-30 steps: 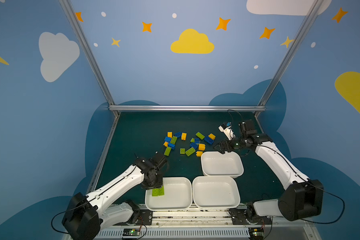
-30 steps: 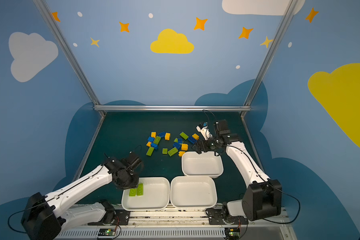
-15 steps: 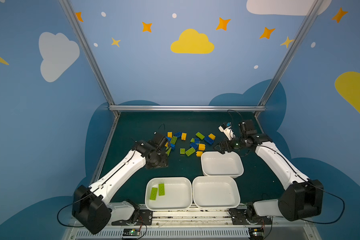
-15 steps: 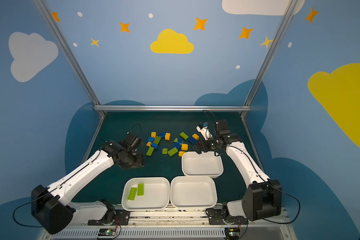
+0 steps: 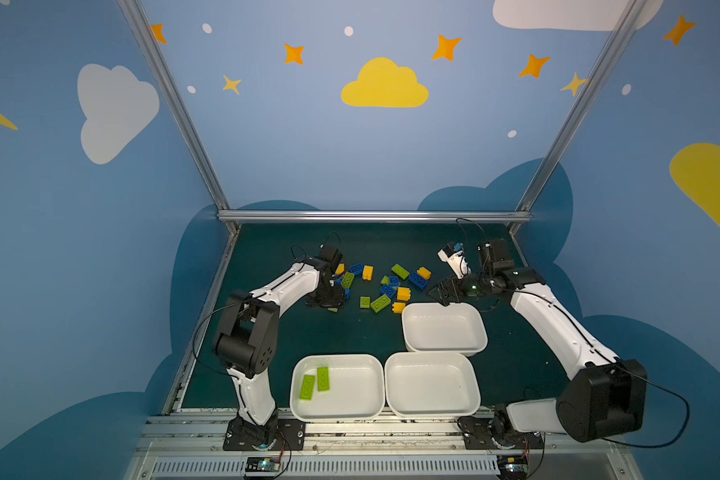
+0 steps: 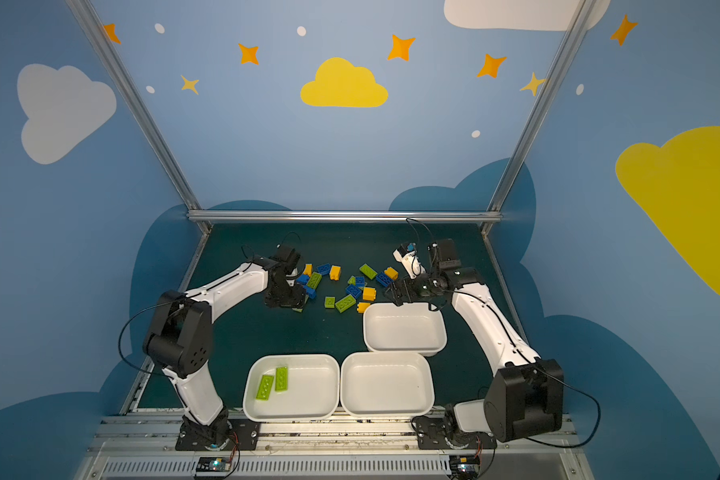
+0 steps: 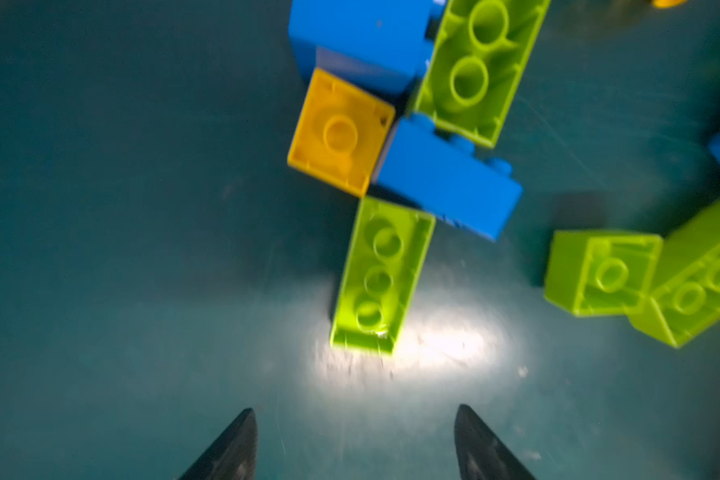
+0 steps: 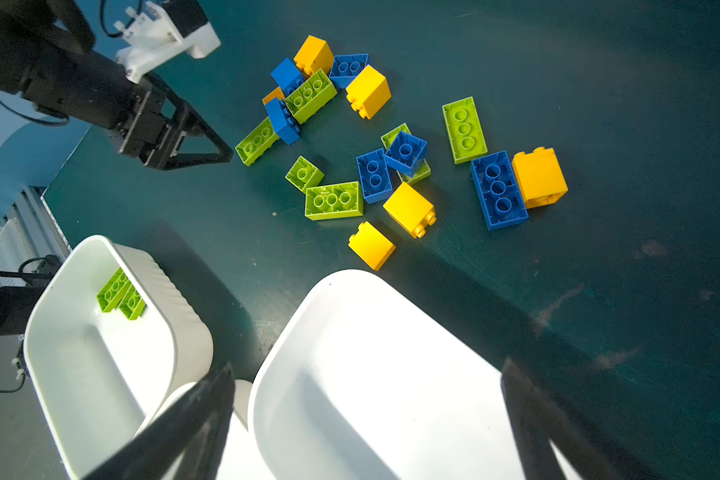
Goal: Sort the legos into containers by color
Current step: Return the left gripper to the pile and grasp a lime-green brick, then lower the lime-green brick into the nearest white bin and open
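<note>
The left arm [image 5: 281, 289] rises from its base at the near edge, elbow folded high. Its white forearm runs out over the dark green mat [image 5: 308, 336] to the left end of the brick scatter, where the wrist bends down. The right arm [image 5: 558, 328] leans in from the near right corner, with its wrist above the far rim of the far tray [image 5: 443, 332].

That tray stands behind the near middle tray [image 5: 431, 386], which sits rim to rim with the near left tray [image 5: 350, 395]. The right wrist view cuts all three trays off at its edge.

The left gripper [image 7: 356, 442] points down at the mat, its fingers spread and holding nothing. The right gripper [image 5: 438, 296] hangs with its fingers wide apart, also holding nothing, by the far tray's far left corner and aimed toward the pile.

The loose legos [image 5: 403, 293], blue, yellow and green, lie on the mat beyond the trays, between the two grippers. Two lime-green bricks [image 5: 308, 387] lie side by side in the left half of the near left tray.

Just ahead of the left fingertips a long lime-green brick [image 7: 381, 276] lies flat, hollow side up. Its far end touches a yellow square brick [image 7: 339, 133] and a blue brick [image 7: 445, 178]. In both top views the left gripper covers it, leaving only a green sliver. The left wrist view is slightly smeared, but the tubes inside the bricks still show.
</note>
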`<move>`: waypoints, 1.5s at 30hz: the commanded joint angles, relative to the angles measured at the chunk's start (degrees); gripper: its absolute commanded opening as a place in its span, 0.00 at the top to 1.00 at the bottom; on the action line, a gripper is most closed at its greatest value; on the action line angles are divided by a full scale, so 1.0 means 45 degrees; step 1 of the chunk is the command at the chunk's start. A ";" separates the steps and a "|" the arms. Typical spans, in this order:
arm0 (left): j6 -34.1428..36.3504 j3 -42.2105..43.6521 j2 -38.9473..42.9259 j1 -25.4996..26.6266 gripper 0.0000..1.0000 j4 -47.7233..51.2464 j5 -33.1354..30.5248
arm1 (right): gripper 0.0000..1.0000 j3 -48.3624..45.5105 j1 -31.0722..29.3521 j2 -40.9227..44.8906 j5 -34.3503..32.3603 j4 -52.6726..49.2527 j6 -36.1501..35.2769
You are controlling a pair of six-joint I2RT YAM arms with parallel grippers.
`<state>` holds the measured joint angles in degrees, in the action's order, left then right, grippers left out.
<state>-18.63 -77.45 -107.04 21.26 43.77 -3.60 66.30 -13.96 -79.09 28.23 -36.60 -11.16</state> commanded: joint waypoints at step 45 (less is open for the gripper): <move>-0.5566 0.5743 0.9576 0.3372 0.76 0.3757 0.2724 | 0.01 -0.0024 0.0054 -0.0442 0.0348 0.0081 -0.0460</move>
<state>-34.63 -53.58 -65.01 34.22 59.18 7.05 66.15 -13.91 -80.88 28.60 -36.18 -12.47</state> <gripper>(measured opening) 0.300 0.988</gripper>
